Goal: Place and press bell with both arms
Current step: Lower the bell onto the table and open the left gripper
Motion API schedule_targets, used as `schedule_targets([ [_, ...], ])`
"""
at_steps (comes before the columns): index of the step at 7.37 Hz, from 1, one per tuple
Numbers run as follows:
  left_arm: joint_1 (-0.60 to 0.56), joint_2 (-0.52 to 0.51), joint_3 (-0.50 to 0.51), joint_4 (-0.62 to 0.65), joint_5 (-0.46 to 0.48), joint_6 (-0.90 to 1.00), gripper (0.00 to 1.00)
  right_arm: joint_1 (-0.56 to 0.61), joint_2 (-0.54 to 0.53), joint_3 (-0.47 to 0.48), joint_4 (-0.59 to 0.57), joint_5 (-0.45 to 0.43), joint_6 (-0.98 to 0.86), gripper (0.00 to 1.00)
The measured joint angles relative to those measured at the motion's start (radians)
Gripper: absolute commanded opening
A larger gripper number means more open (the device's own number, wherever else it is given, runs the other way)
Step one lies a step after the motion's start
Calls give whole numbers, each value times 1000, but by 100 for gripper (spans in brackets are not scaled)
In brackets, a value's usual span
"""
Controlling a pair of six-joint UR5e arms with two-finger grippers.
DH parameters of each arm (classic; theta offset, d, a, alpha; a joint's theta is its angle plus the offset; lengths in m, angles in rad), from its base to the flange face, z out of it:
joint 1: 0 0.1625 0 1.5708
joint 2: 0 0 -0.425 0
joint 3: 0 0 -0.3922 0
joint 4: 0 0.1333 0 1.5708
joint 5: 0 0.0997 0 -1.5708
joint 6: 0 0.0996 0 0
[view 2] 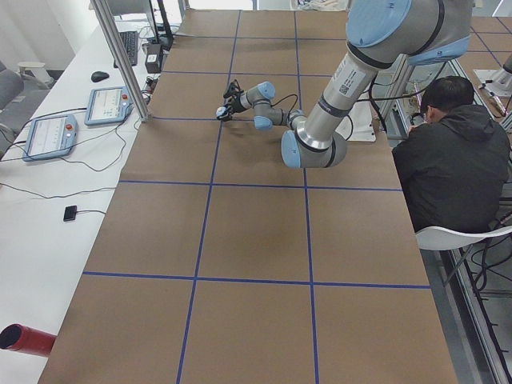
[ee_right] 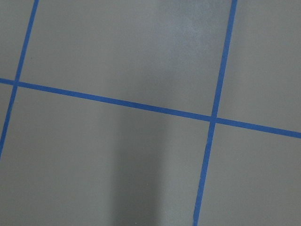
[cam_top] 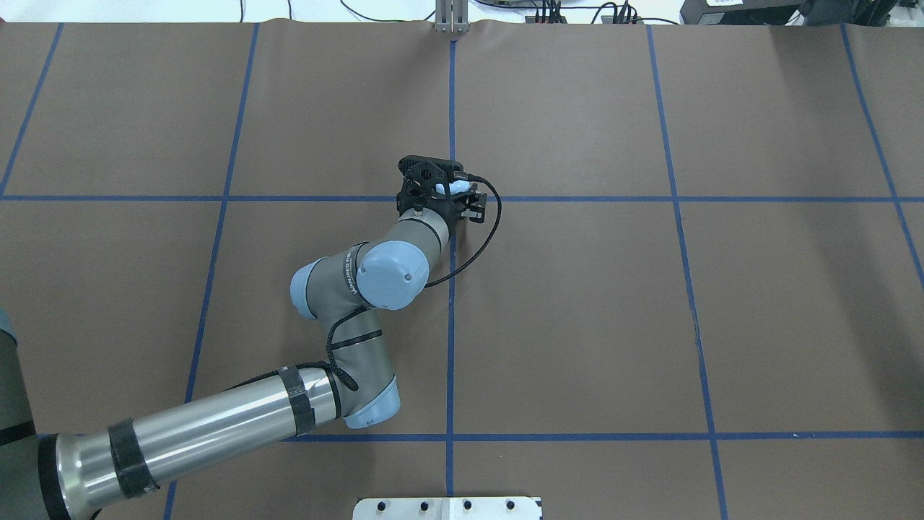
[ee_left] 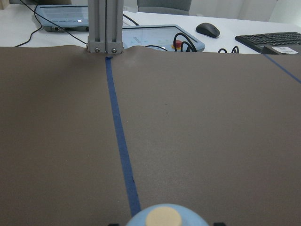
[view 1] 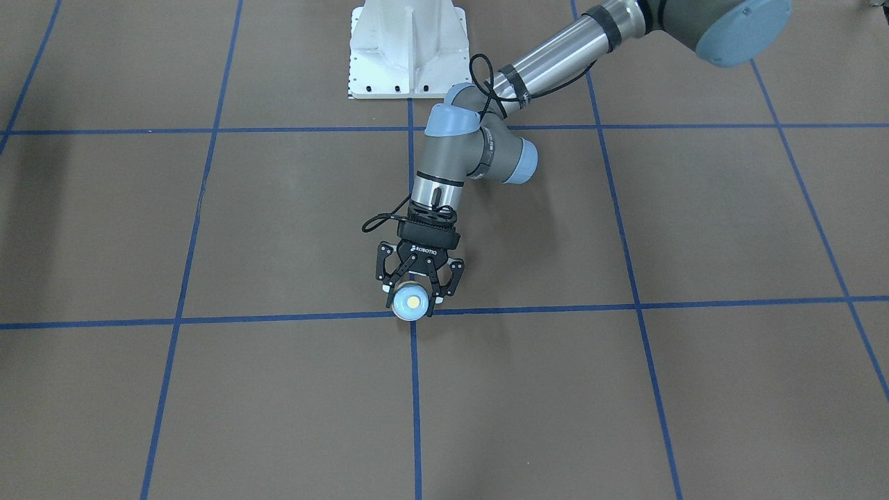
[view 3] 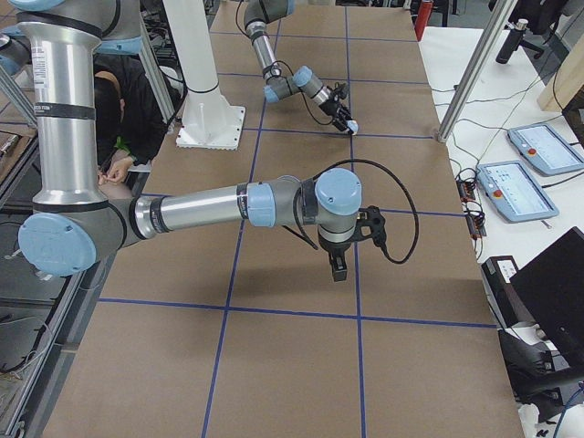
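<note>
The small light blue bell [view 1: 408, 303] with its cream button sits between the fingers of my left gripper [view 1: 412, 301], which is shut on it. It is at the crossing of two blue tape lines near the table's middle. The overhead view shows only a sliver of the bell [cam_top: 457, 189] under the left gripper [cam_top: 437, 189]. In the left wrist view the bell [ee_left: 163, 218] fills the bottom edge. My right gripper [view 3: 338, 265] points down over the brown table, well away from the bell [view 3: 352, 127]. It is open.
The white pedestal [view 1: 408, 48] stands at the robot's side of the table. An aluminium post [ee_left: 106, 26] rises at the far edge straight ahead of the bell. A seated person [view 2: 448, 152] is beside the table, and control tablets [view 2: 50, 134] lie on the white desk.
</note>
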State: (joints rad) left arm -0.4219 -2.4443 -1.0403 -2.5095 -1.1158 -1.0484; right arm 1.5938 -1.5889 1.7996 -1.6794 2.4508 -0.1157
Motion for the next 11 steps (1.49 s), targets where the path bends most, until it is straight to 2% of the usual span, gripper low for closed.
schedule_targets([
  [2, 1, -2, 10, 0, -2, 1, 2, 0, 0, 0, 1, -1, 0, 100],
  [3, 1, -2, 12, 0, -3, 1, 18, 0, 0, 0, 1, -1, 0, 100],
  [4, 2, -2, 16, 0, -3, 1, 38, 0, 0, 0, 1, -1, 0, 100],
  [5, 3, -2, 21, 0, -4, 0, 64, 0, 0, 0, 1, -2, 1, 100],
  [6, 4, -4, 22, 1, -4, 0, 69, 0, 0, 1, 1, -2, 1, 100],
  [7, 6, -10, 22, 1, -4, -1, 79, 0, 0, 1, 1, -2, 1, 100],
  [8, 7, -15, 20, 1, -4, -1, 99, 0, 0, 2, 1, -2, 3, 100],
  [11, 7, -19, 16, 1, -3, -1, 99, 0, -2, 2, 1, -4, 9, 100],
])
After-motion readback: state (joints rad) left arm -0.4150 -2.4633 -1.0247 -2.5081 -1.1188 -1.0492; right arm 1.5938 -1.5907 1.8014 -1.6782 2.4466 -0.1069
